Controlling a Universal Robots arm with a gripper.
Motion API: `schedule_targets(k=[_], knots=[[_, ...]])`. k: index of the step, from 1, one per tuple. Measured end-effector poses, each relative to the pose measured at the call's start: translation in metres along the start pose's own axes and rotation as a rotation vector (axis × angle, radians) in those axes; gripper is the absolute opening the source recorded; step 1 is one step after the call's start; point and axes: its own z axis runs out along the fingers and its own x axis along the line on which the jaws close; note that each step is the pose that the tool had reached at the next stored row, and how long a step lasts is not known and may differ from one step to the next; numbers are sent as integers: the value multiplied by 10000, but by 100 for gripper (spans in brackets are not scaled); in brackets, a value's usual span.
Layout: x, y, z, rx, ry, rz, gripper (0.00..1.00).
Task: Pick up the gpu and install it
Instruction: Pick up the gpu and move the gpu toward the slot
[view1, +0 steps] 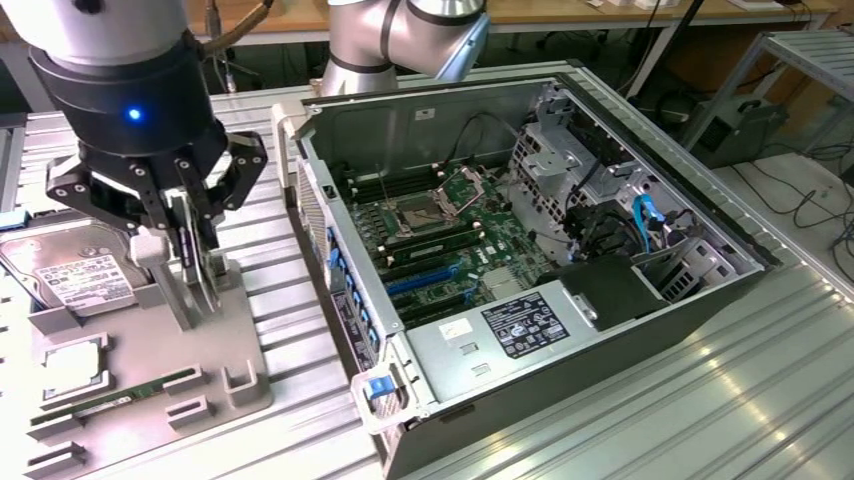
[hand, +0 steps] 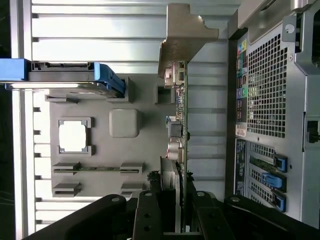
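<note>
The gpu (hand: 181, 125) stands on its thin edge between the 2 fingers of the gripper (view1: 195, 290), at the middle left of the exterior view. The jaws are narrowed onto its 2 flat faces, so by the look of it they grip the card. Whether it has lifted clear of its slot I cannot tell.

In the wrist view the card is seen edge-on. Its long axis runs straight away from the jaws, and the pale beige metal bracket (hand: 187, 35) is at the far end. That bracket is stepped and matte. The board itself is dark and thin, studded with small connectors and components along 1 face.

It sits along the side of a grey moulded tray (view1: 234, 355) that faces the open computer case (view1: 534, 250). The case lies toward the exterior view's right, just beside the tray.

On the tray's other side lie a silver hard drive (view1: 74, 275) with a white label, a square processor chip (view1: 74, 365) and a narrow green memory stick (view1: 127, 395), each in its own recess.

All of it rests on a ribbed, shiny aluminium table (view1: 747, 400).
</note>
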Motion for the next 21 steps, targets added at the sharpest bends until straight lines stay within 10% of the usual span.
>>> schedule_targets(k=[21], knots=[[-3, 14, -432, 110, 1, -1, 28]])
